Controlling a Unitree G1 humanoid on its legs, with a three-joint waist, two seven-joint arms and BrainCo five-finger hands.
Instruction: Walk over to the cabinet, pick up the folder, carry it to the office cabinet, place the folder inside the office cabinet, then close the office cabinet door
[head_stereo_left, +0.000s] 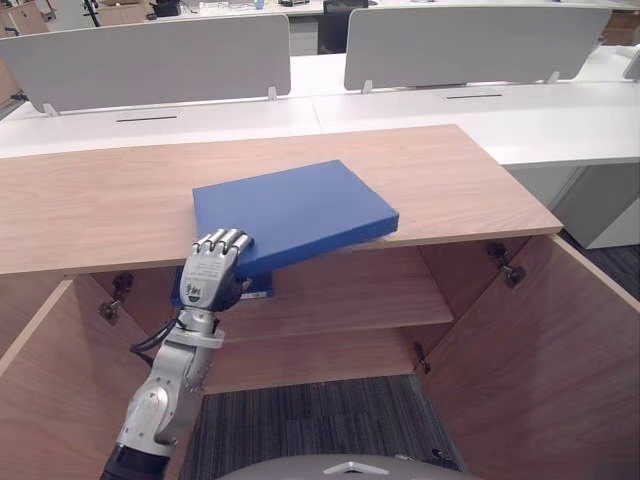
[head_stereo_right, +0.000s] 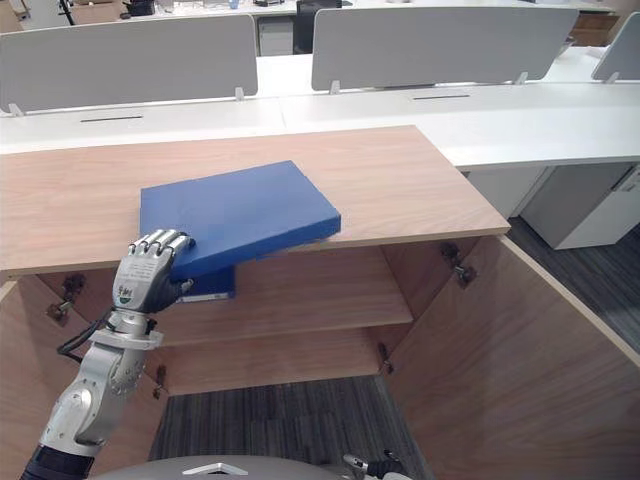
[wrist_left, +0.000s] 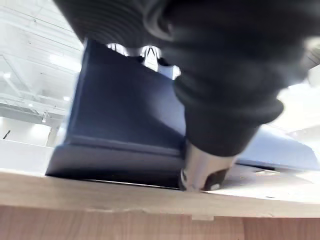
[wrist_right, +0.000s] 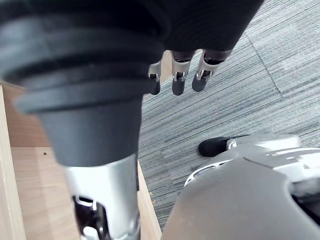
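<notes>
closest to me, my left hand is clamped on the near corner of the blue folder. my fingers curl over its top face and my thumb is tucked beneath, so the grip is a pinch across its thickness. that corner juts out past the front edge of the wooden cabinet top, which i judge is why i can get a thumb under it at all. beyond my fingers the rest of the folder rests on the wood, angled away from my knuckles. below my wrist the cabinet stands open, with a shelf just under the hand and a door swung wide well off to the other side. the lift looks not yet done. my right hand hangs with fingers loose and straight over the grey carpet, holding nothing.
</notes>
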